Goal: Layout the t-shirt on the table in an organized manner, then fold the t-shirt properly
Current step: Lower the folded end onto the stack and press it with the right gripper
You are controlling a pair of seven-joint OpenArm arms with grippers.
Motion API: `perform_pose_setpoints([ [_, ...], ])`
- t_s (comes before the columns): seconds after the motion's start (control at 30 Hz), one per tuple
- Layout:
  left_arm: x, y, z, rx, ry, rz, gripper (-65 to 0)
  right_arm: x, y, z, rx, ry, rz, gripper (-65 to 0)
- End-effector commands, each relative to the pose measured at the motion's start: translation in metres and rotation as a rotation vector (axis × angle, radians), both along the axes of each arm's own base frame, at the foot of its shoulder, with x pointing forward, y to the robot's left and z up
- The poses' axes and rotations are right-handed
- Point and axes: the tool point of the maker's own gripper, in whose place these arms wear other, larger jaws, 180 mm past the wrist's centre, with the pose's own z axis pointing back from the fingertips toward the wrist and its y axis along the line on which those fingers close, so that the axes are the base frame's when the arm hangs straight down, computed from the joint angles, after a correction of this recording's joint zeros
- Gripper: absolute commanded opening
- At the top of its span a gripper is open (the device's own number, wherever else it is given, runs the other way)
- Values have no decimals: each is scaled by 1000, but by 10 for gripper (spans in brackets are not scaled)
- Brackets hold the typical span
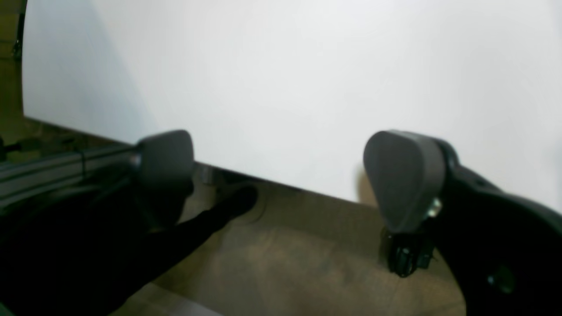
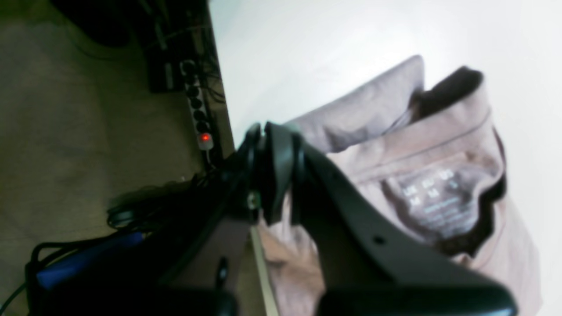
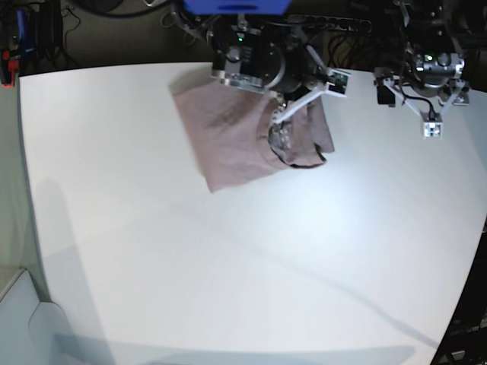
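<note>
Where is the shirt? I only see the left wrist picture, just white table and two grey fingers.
Observer: The t-shirt lies bunched at the back of the table, by the other arm.
Operator: Is that arm touching it?
Observer: Yes. The right gripper is shut on the t-shirt near its collar, at the table's edge.
Operator: Can you see the tag?
Observer: Yes, the neck label faces up in the right wrist view, but it is too blurred to read.
</note>
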Motion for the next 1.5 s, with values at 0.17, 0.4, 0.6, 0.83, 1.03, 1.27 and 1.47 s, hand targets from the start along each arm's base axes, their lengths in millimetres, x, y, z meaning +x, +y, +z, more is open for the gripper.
perform_pose_setpoints([
  [0.17,2,9,8,34,-14,-8,-17,4,5,14,50,-18,-11,-627],
  [0.4,-4,32,16,111,15,-46,-17,56,-32,45,86,-123,-176,-627],
  [0.6,-8,50,24,172,40,-75,-17,102,-70,53,66,-177,-318,-626],
  [0.83,-6,41,22,147,26,-70,-17,116,-99,23,13,-105,-413,-466],
  [1.03,4,26,17,94,-7,-50,-17,99,-99,-16,-38,7,-403,-368],
  [1.27,27,-4,14,-30,-87,-18,-17,56,-63,-27,1,62,-284,-368],
  [1.47,29,-8,14,-38,-89,-30,-17,38,-56,-33,-14,80,-229,-367],
])
